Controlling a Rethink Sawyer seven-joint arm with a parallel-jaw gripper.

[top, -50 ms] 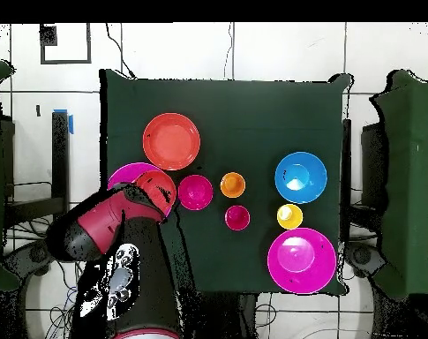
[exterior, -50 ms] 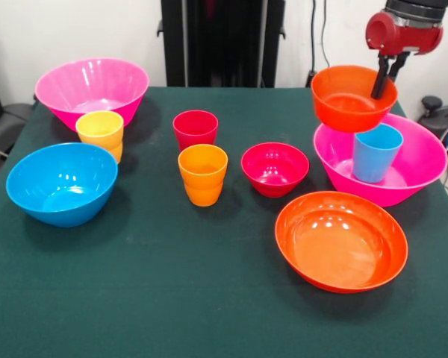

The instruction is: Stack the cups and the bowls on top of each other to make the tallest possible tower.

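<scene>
The small orange bowl point(exterior, -50 ms: 353, 97) hangs in the air above the pink bowl point(exterior, -50 ms: 392, 165) that stands at the table's edge. The gripper point(exterior, -50 ms: 386, 74) holds it by the rim: one dark finger goes down inside the bowl and the other is behind the wall, so the fingers are closed on the rim with only the wall between them. The bowl does not touch anything below it.

Taking this pink bowl as the landmark: the blue cup point(exterior, -50 ms: 375, 152) stands upright inside it, under the lifted bowl. The wide orange bowl point(exterior, -50 ms: 341, 240) lies just beside it, toward the camera. The crimson bowl point(exterior, -50 ms: 275, 168) is next to it toward the table's middle. Beyond that stand the orange cup point(exterior, -50 ms: 202, 174) and the red cup point(exterior, -50 ms: 195, 129), close together. Well apart, at the opposite side, are the blue bowl point(exterior, -50 ms: 61, 183), the yellow cup point(exterior, -50 ms: 101, 134) and the second pink bowl point(exterior, -50 ms: 92, 90).

The dark green table point(exterior, -50 ms: 149, 298) has a broad bare strip along the side near the front camera. Its edges are close to both pink bowls.

In the overhead view the arm point(top, -50 ms: 111, 228) covers most of the landmark bowl and the blue cup. It also shows a tiled floor point(top, -50 ms: 279, 48) around the table.
</scene>
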